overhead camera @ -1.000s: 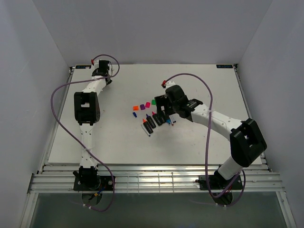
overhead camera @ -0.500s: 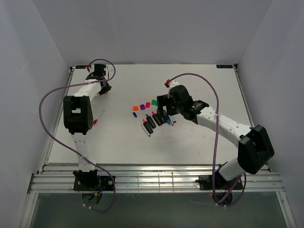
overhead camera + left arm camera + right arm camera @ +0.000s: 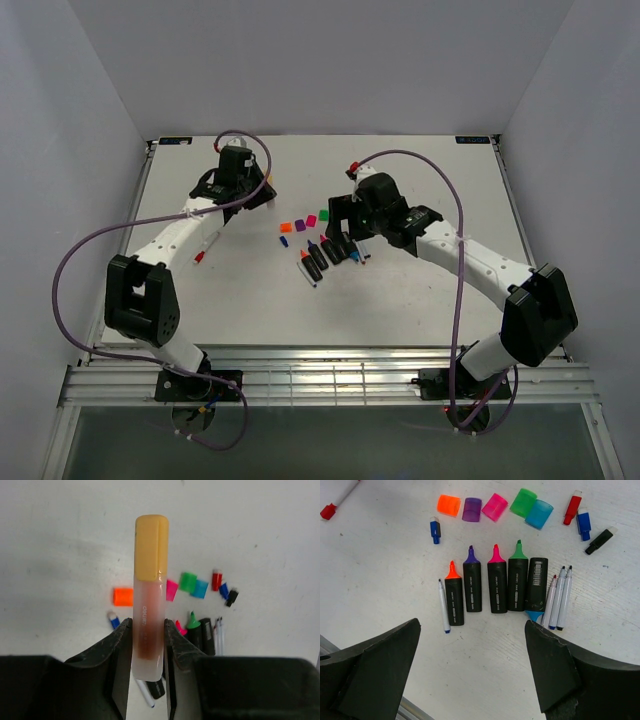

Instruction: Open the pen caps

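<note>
My left gripper [image 3: 148,626] is shut on a translucent pen [image 3: 148,630] with a yellow cap [image 3: 151,545] that points away from the wrist. In the top view the left gripper [image 3: 256,192] hangs left of the loose caps. Five black highlighters [image 3: 496,586] lie uncapped in a row, with thin pens [image 3: 559,599] beside them. Behind the row lie the orange [image 3: 448,505], purple [image 3: 471,509], pink [image 3: 494,507], green [image 3: 523,502] and blue [image 3: 539,514] caps. My right gripper [image 3: 472,630] stands open above the table, over the back right end of the row, with nothing between its fingers.
A red-capped thin pen [image 3: 204,251] lies on the table under the left arm. Small red [image 3: 572,503], blue [image 3: 583,521] and black [image 3: 600,540] caps sit at the right of the cap row. White walls enclose the table [image 3: 420,300] on three sides.
The left arm has swung from the back left corner rightward toward the caps, with the yellow-capped pen in its jaws. The right arm has shifted only slightly.
</note>
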`<action>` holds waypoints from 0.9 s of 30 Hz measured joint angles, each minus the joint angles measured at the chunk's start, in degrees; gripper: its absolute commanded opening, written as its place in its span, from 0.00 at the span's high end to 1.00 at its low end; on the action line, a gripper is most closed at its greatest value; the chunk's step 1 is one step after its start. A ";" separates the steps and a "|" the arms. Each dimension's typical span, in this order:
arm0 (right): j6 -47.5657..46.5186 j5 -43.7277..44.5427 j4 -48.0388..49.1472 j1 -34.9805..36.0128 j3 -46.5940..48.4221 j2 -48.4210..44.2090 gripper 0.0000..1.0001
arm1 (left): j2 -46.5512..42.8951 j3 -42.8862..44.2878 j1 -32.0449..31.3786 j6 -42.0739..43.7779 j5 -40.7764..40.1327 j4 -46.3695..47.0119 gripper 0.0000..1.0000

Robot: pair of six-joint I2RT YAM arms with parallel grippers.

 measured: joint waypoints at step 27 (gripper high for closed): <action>11.80 -24.30 9.18 -2.80 15.78 19.10 0.01 | -28.55 -33.33 -5.16 3.80 15.04 8.48 1.00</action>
